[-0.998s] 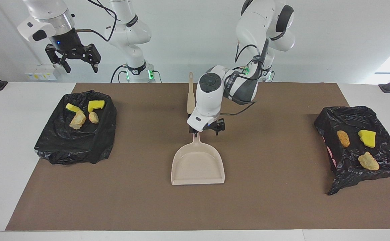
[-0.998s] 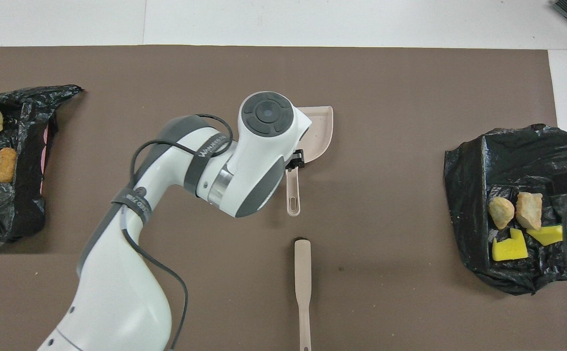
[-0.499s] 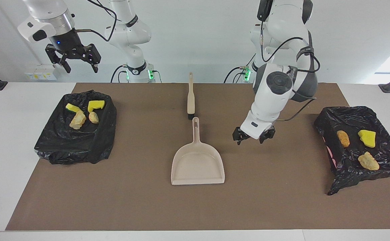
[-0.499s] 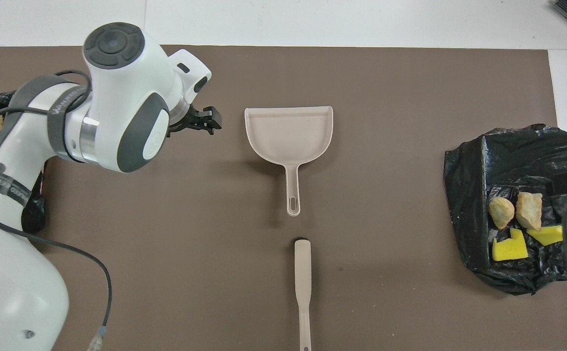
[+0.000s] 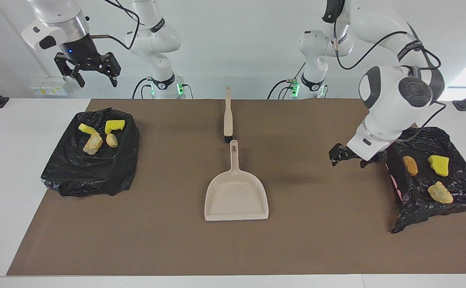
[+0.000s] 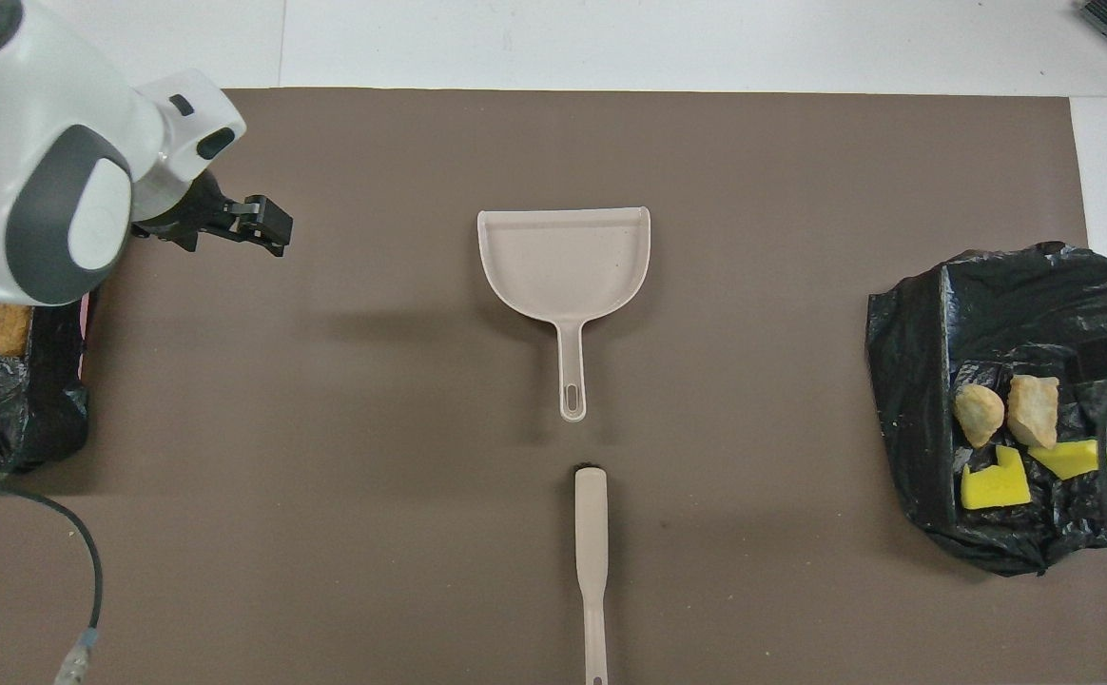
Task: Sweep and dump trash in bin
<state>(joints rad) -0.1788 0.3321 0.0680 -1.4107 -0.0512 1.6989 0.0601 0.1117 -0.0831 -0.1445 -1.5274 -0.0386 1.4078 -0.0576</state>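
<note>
The trash lies in two black-bagged bins. The bin at the right arm's end holds several scraps: yellow sponge chunks and tan lumps. The bin at the left arm's end holds three: an orange lump, a yellow sponge piece and a tan lump. My left gripper hangs open and empty well above the mat beside that bin, also in the overhead view. My right gripper waits open, high over the other bin.
A beige dustpan lies empty mid-mat, handle toward the robots. A beige brush lies in line with the handle, nearer the robots. A brown mat covers the white table.
My left gripper has swung away from over the dustpan handle toward the left arm's end, to beside that bin, empty. The dustpan, brush and right arm have not moved.
</note>
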